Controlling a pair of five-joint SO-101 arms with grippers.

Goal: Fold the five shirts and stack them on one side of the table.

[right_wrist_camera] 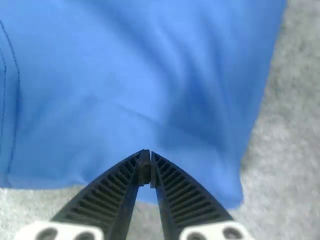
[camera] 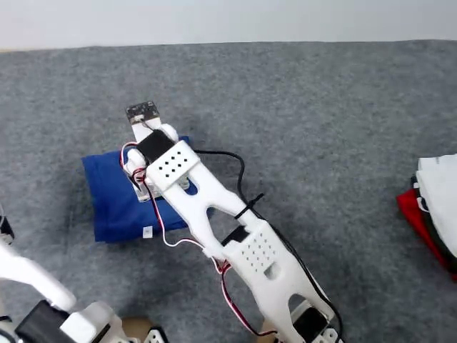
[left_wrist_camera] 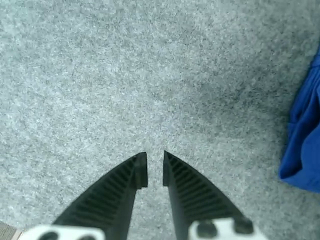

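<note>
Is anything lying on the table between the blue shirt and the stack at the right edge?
Nothing visible lies on the table between the blue shirt and the stack. Only the right arm and its cable cross above that stretch.

- In the right wrist view the blue shirt [right_wrist_camera: 140, 75] runs past the picture's edges. The tips of my right claw [right_wrist_camera: 145, 167] meet over it, but I cannot tell whether any cloth is pinched between them.
- From the high view, my right arm [camera: 214, 207] crosses the blue shirt [camera: 114, 196], hiding part of it.
- The stack of shirts [camera: 437, 204] at the right side of the bench [camera: 321, 107] is cut by the picture's edge. It is white on top, with red and dark layers beneath, and I cannot count them.
- My left arm [camera: 32, 275] is cut off at the lower left corner.
- The small tag [camera: 148, 231] on the shirt is too small to read.
- In the left wrist view the picture's edge cuts off the blue shirt [left_wrist_camera: 302, 130], leaving a strip.
</note>
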